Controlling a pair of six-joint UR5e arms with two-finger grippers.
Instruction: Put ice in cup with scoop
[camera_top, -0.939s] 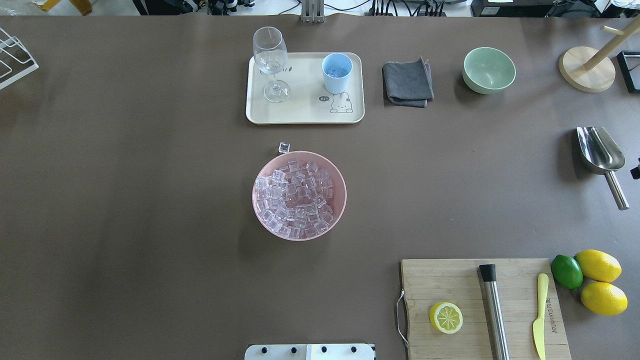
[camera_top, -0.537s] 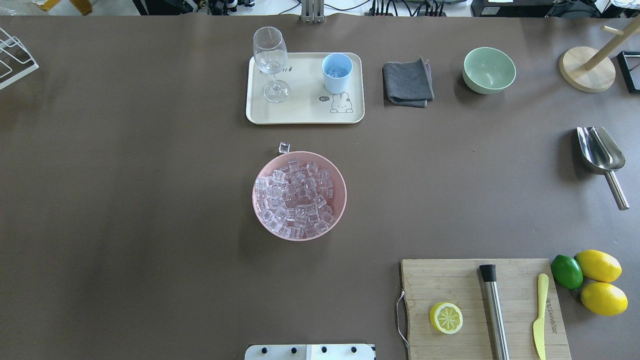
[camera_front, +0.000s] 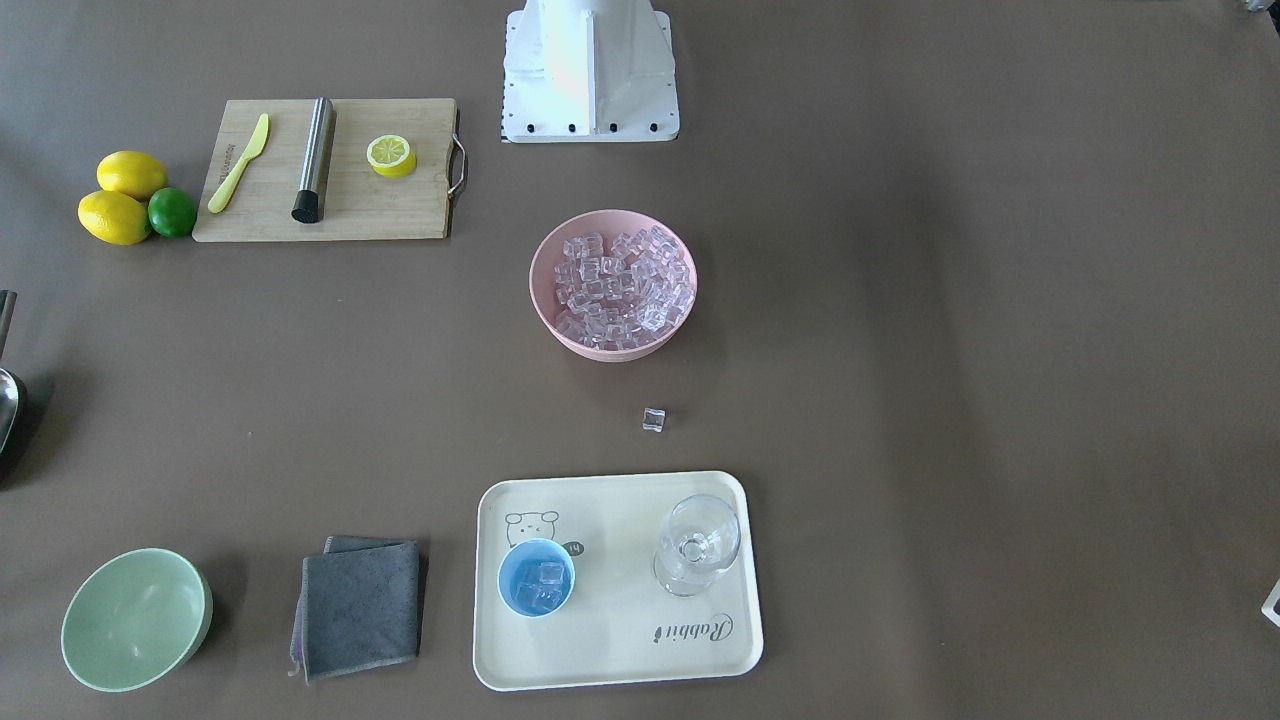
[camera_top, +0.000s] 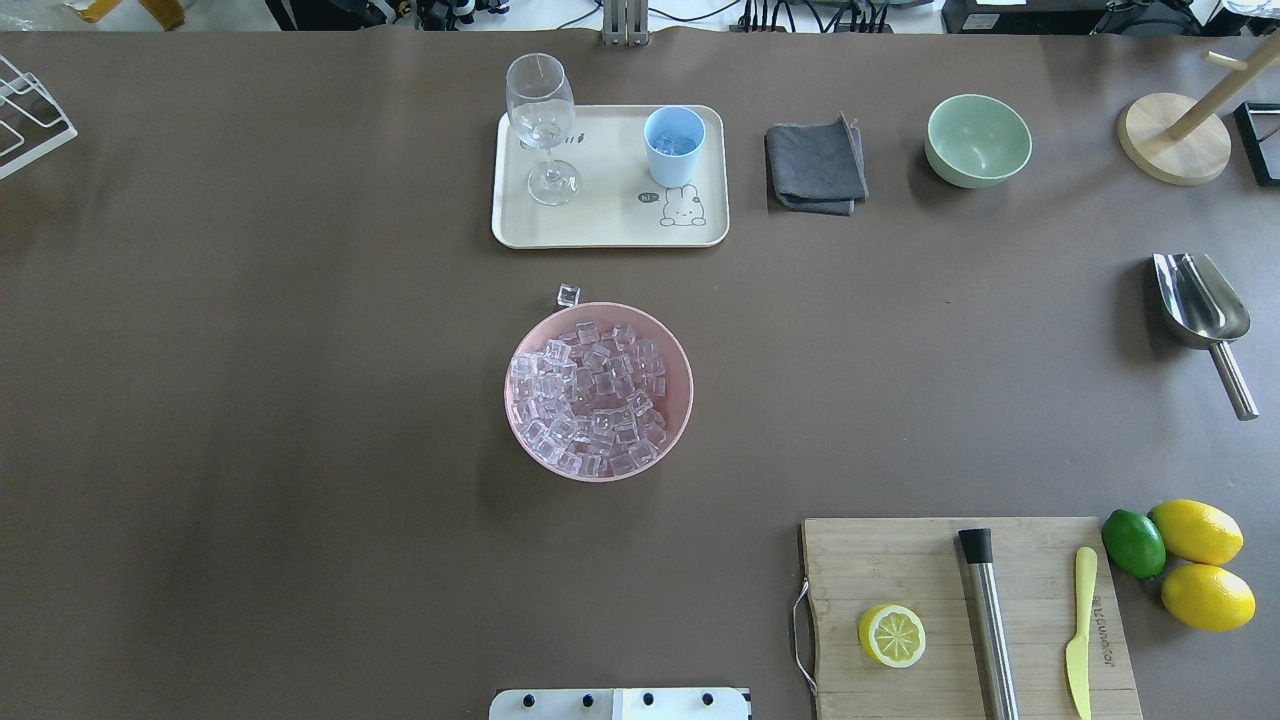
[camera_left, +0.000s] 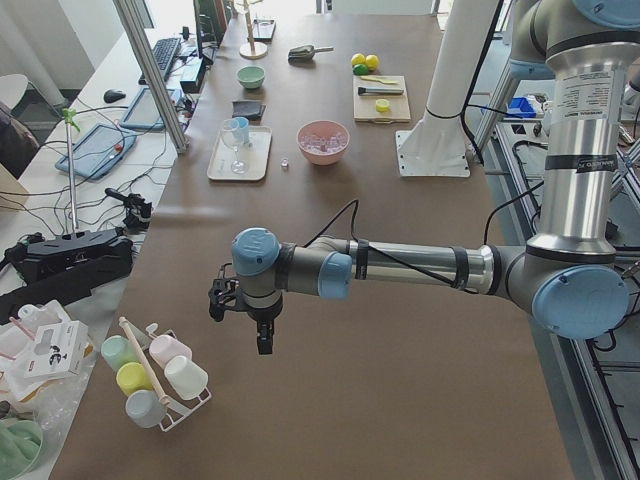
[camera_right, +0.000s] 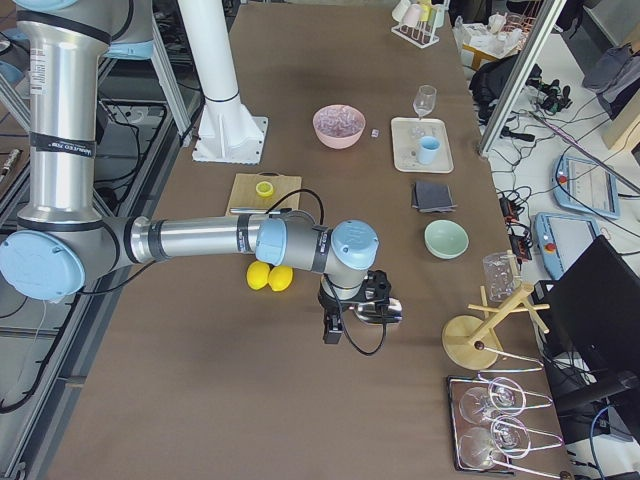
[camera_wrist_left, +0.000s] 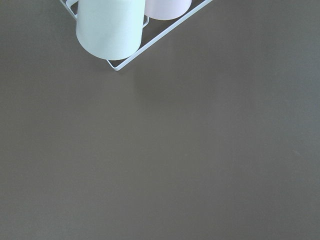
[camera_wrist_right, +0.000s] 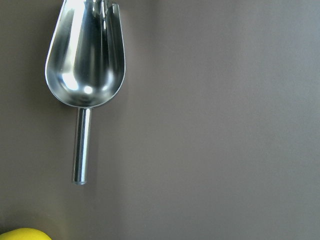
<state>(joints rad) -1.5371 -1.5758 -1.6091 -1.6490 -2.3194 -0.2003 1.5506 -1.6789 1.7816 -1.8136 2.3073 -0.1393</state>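
The silver scoop (camera_top: 1200, 300) lies empty on the table at the right edge, handle toward the robot; it also shows in the right wrist view (camera_wrist_right: 85, 65). The light-blue cup (camera_top: 674, 145) stands on the cream tray (camera_top: 610, 225) and holds a few ice cubes (camera_front: 543, 585). The pink bowl (camera_top: 680, 350) at the centre is full of ice (camera_top: 590, 395). One loose cube (camera_top: 568, 295) lies just beyond it. My right gripper (camera_right: 332, 335) hangs beside the scoop; my left gripper (camera_left: 262, 345) hangs far left near a cup rack. I cannot tell whether either is open or shut.
A stemmed glass (camera_top: 541, 120) stands on the tray. A grey cloth (camera_top: 815, 165), green bowl (camera_top: 978, 140) and wooden stand (camera_top: 1173, 138) lie at the back right. A cutting board (camera_top: 960, 620) with lemon half, steel cylinder and knife, plus lemons (camera_top: 1200, 560), is front right.
A dark piece of the right gripper showed at the right edge beside the scoop handle 0.9 s ago; it has left the overhead view. Nothing on the table moved.
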